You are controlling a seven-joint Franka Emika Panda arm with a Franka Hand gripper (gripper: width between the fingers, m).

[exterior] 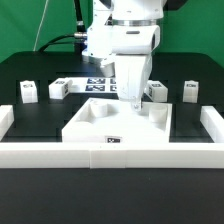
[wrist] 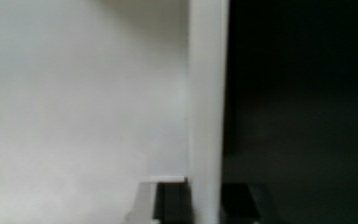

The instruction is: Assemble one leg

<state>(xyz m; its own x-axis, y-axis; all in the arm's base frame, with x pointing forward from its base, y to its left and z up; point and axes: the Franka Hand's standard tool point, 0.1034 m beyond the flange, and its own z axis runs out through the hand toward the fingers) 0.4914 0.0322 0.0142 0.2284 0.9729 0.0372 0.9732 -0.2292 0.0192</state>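
The big white square tray-like piece (exterior: 100,122) lies on the black table against the front white fence. My gripper (exterior: 135,100) reaches straight down onto its back wall, right of centre in the exterior view. In the wrist view the dark fingers (wrist: 172,203) stand on either side of the wall's thin white rim (wrist: 208,100) and touch it, with the piece's white floor on one side and black table on the other. Small white legs with tags stand apart at the back: one leg (exterior: 27,92), a second (exterior: 58,88), a third (exterior: 190,92), a fourth. Only the big piece is held.
The marker board (exterior: 92,82) lies behind the big piece, partly hidden by the arm. A white fence (exterior: 110,153) runs along the front, with side pieces at the exterior view's left (exterior: 6,118) and right (exterior: 210,124).
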